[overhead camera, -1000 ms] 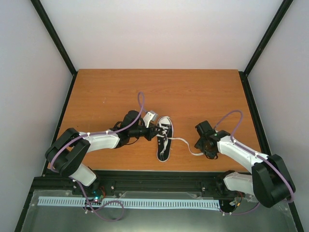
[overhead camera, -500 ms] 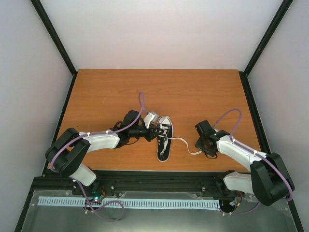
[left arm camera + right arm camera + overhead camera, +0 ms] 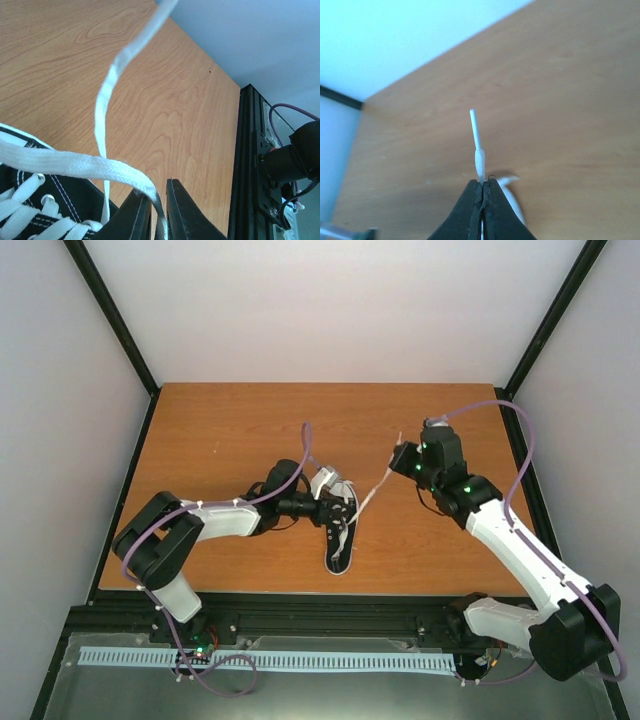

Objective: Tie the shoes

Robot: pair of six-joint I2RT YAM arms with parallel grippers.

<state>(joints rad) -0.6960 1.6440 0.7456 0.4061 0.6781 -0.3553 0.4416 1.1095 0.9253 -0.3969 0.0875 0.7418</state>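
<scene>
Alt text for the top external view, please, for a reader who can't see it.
The right gripper holds a white lace stretched out from a black sneaker that lies on a wooden table. The left gripper sits at the shoe's lacing, near its far end.

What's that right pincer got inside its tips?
A white shoelace: the right pincer is shut on it, with the thin end poking out beyond the tips. The pinched stretch itself is hidden inside the grip. The lace runs back to the shoe.
</scene>
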